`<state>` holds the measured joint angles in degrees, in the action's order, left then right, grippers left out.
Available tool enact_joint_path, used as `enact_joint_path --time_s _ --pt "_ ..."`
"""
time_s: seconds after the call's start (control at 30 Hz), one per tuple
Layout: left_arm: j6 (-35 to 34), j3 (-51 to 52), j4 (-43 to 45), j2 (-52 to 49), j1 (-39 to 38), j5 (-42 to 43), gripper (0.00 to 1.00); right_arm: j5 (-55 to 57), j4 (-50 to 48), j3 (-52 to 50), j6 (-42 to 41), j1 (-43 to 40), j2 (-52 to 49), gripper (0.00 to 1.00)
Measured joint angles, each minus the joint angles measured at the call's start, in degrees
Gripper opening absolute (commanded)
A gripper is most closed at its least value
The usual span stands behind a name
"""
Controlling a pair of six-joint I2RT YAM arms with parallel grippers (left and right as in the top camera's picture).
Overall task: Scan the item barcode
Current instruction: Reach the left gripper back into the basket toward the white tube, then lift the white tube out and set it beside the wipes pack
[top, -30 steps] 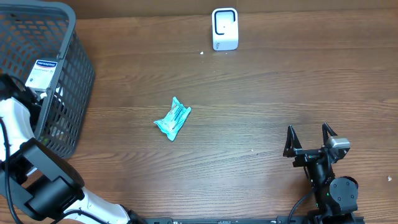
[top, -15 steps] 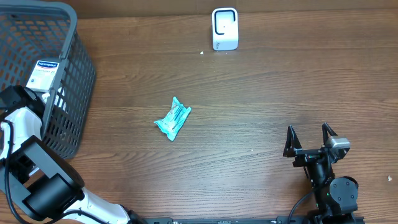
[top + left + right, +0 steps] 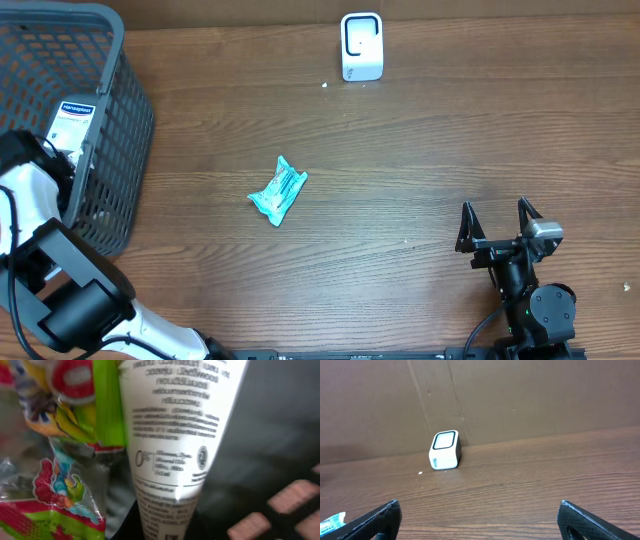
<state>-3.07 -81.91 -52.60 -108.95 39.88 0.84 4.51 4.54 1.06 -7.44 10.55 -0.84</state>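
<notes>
Surface: brown wood-grain table [image 3: 420, 130], with a brown board wall behind it in the right wrist view.
Scanner: small white scanner [image 3: 361, 45] standing upright at the far edge of the table, seen again by the right wrist camera [image 3: 444, 450]. It is the landmark for every place below.
Basket: grey mesh basket [image 3: 110, 150], well to the left of the scanner at the table's left end.
White box: a blue-labelled box [image 3: 70, 118] stands against the basket wall on the side towards the scanner.
Item: white tube [image 3: 172, 435] covered in small print, inside the basket and far left of the scanner. It tapers downwards, and bright snack wrappers [image 3: 60, 415] lie just beside it.
Left gripper: left gripper [image 3: 50, 160] is reached into the basket with its jaws pressed together, pinching the tube's narrow end. The fingers themselves barely show in the left wrist view.
Teal packet: a crumpled teal packet [image 3: 278, 190] lies flat on the table, nearer the robot than the scanner and a little to its left, touched by nothing.
Right gripper: right gripper [image 3: 495, 215] is spread wide and holds nothing. It is well apart from the scanner on the near right and points towards it [image 3: 480, 525].
</notes>
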Motion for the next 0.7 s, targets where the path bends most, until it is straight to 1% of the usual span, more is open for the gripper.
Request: enact_joint_path --time_s 0.03,0.13,0.17,0.27,0.5,0.63,0.7 --pt "-0.22 -1.77 -2.05 -0.13 -0.15 0.04 0.04 0.00 0.04 0.00 0.00 0.00 0.00 1.00" --pt "-0.92 -11.19 -10.95 -0.92 -0.87 0.17 0.04 -0.02 0.02 0.00 0.00 0.00 0.00 1.00" --pt "-1.11 -14.27 -12.66 -0.92 -0.94 0.17 0.04 -0.02 0.04 0.00 0.02 0.00 0.00 1.00" --pt "-1.33 -28.00 -19.74 -0.92 -1.66 0.63 0.04 0.00 0.04 0.00 -0.02 0.00 0.02 1.00" --pt "-1.18 -52.92 -33.05 -0.79 -3.10 5.27 0.04 0.00 0.04 0.00 0.00 0.00 0.00 1.00" --pt "-1.14 -64.83 -37.83 -0.31 -5.99 7.08 0.04 0.00 0.02 0.00 0.00 0.00 0.00 1.00" --pt "-0.98 -69.83 -40.79 0.96 -9.70 7.61 0.04 0.00 0.04 0.00 0.00 0.00 0.00 1.00"
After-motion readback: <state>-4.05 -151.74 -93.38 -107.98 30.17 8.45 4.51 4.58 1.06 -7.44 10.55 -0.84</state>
